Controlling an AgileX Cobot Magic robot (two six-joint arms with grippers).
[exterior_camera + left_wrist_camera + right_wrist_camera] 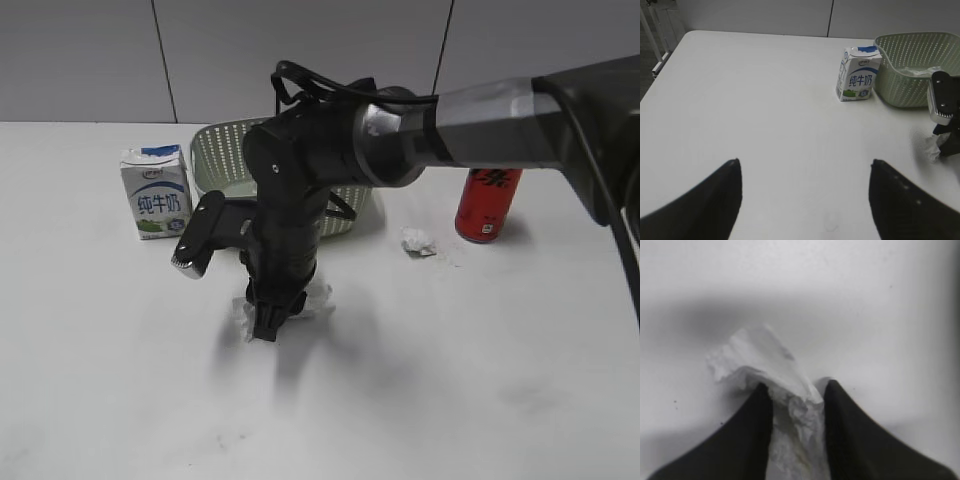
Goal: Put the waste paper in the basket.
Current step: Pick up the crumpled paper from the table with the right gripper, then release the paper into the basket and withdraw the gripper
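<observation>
My right arm reaches across to the left-centre of the table. Its gripper [268, 322] [796, 392] points down and is shut on a palm-sized crumpled white paper wad [318, 298] [760, 357] that lies on the table in front of the basket. The wad also shows in the left wrist view [931, 149]. The pale green slotted basket [212, 150] [900, 85] stands behind the arm, with something white inside it [920, 71]. A much smaller wad [418, 242] lies to the right of the basket. My left gripper [805, 165] is open and empty over bare table.
A white-and-blue milk carton [157, 195] [856, 75] stands just left of the basket. A red can [487, 203] stands at the right rear. The white table [450, 380] meets a grey wall at the back.
</observation>
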